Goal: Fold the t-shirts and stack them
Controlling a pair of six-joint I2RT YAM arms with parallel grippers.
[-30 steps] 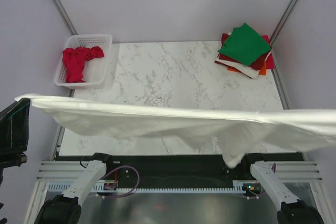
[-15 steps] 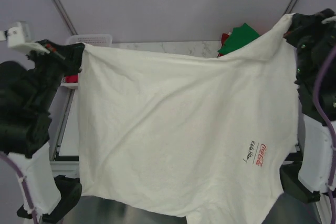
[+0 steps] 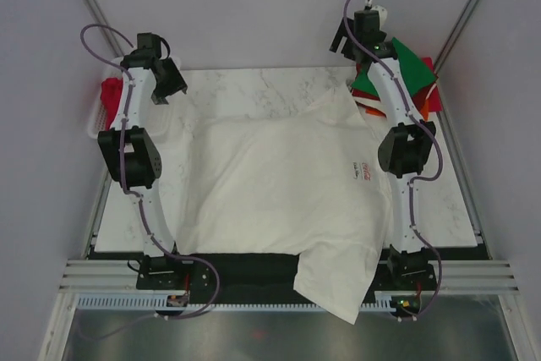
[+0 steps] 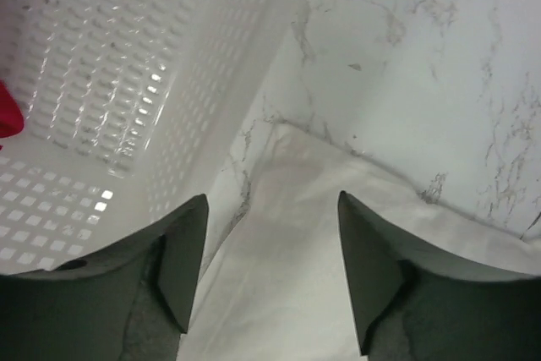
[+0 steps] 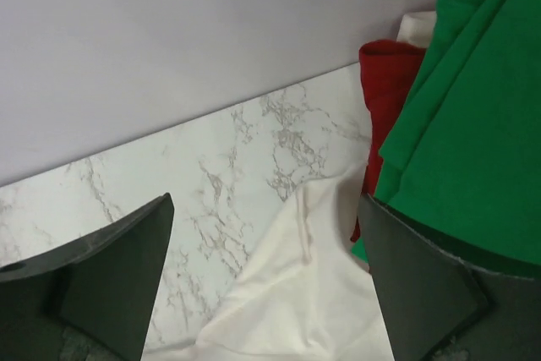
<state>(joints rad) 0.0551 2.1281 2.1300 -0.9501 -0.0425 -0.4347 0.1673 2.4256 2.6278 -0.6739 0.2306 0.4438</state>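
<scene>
- Marble-patterned table fills the middle of the top view, pale walls behind it, both arms stretched out to the far side.
- And the cream-white t-shirt is down on the table! It lies spread across the marble, wrinkled, with its small red logo face up on the right side.
- Near end of that shirt spills over the table's front edge and hangs between the two arm bases.
- Left gripper hovers by the far left corner, jaws parted and gripping nothing; a corner of the shirt lies on the marble right under the gap.
- Just beside that corner stands the white lattice basket, and a red t-shirt is bunched inside it.
- Over to the right gripper: jaws spread very wide, nothing between them, hanging above the far right corner.
- Below it a pointed fold of the cream shirt runs up toward the folded stack.
- That stack sits at the far right corner: green t-shirt on top, dark-red t-shirt showing beneath, a sliver of white t-shirt behind.
- Whether the cream cloth actually touches the stack is hard to call.
</scene>
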